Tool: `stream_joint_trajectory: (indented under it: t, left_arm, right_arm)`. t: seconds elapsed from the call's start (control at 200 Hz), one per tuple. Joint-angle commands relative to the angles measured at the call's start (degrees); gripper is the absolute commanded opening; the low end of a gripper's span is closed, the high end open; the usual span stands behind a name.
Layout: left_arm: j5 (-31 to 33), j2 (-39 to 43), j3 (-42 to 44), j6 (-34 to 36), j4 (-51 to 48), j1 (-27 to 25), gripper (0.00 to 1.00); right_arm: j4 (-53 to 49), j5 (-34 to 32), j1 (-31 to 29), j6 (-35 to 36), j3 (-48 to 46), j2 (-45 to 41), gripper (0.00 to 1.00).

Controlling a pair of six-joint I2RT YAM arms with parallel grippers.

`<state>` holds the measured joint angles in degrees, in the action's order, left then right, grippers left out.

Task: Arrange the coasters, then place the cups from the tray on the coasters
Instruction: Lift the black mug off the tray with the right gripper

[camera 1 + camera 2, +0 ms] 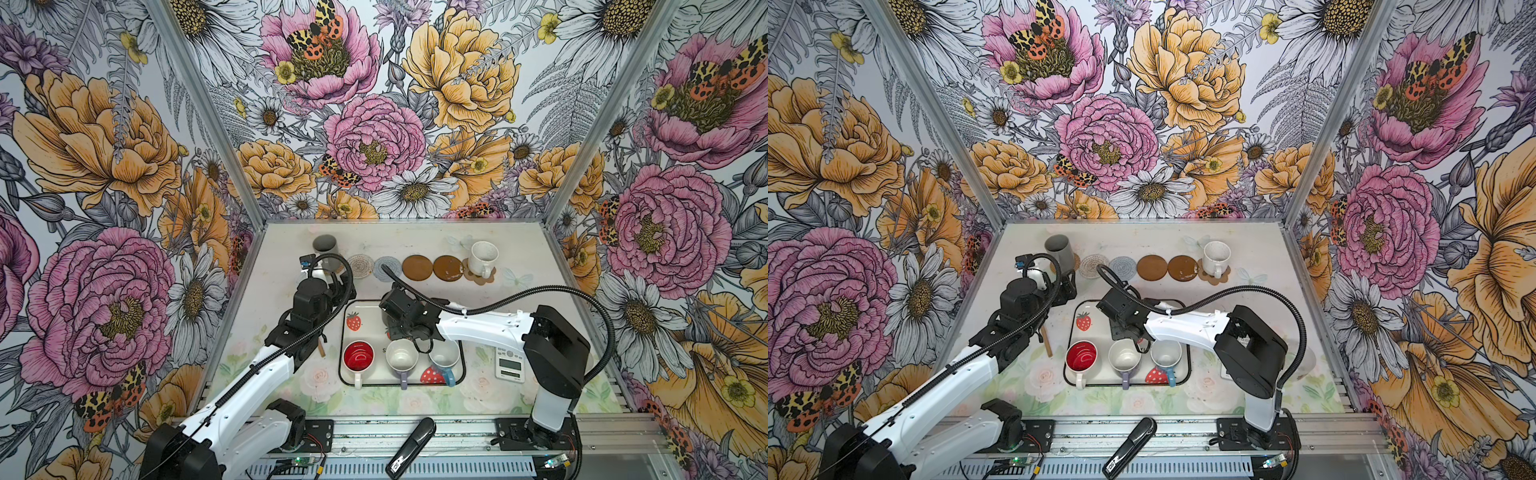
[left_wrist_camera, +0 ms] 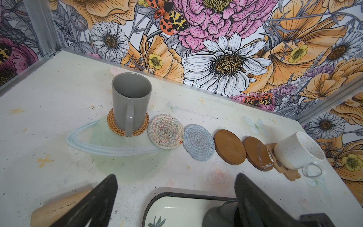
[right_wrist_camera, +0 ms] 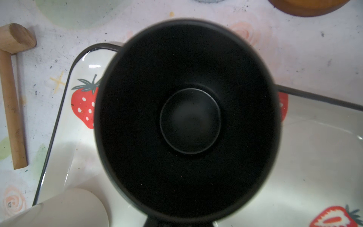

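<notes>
The black mug (image 3: 188,118), its rim blurred, hides much of the tray (image 3: 314,157) in the right wrist view.

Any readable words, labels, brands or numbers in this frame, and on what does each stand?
"s": a lone letter on the tray; the rest of the word is hidden behind the lavender cup.
White device: the screen and button marks are too small to read.
Black object on the front rail: it has a white label, too blurred to read.
Nothing else is legible.
</notes>
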<state>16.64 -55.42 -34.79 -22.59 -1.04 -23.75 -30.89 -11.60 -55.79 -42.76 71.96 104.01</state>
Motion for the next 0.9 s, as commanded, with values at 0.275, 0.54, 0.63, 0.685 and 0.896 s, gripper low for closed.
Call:
stream_joint_trajectory:
  t: [0.275, 0.54, 0.63, 0.685, 0.896]
  left_arm:
    - [-1.35, -1.14, 0.13, -0.01, 1.04, 0.56, 0.95]
    - [-1.61, -1.78, -0.04, -0.09, 1.23, 0.54, 0.95]
    - [-1.61, -1.78, -0.02, -0.09, 1.19, 0.54, 0.94]
    - [-1.56, -1.81, -0.06, -0.09, 1.13, 0.54, 0.95]
    - [-1.53, -2.0, -0.02, -0.09, 1.17, 0.55, 0.95]
  right_arm:
    - [1.49, -4.84, 1.26, 2.2, 0.64, -3.17, 0.0]
    - [1.54, -5.19, 2.05, 2.79, 0.11, -4.84, 0.0]
    - [1.54, -5.19, 2.43, 2.98, -0.14, -5.29, 0.0]
    - [1.54, -5.24, 2.68, 3.06, -0.29, -5.61, 0.0]
    - [1.54, -5.54, 3.82, 3.55, -0.9, -7.15, 0.0]
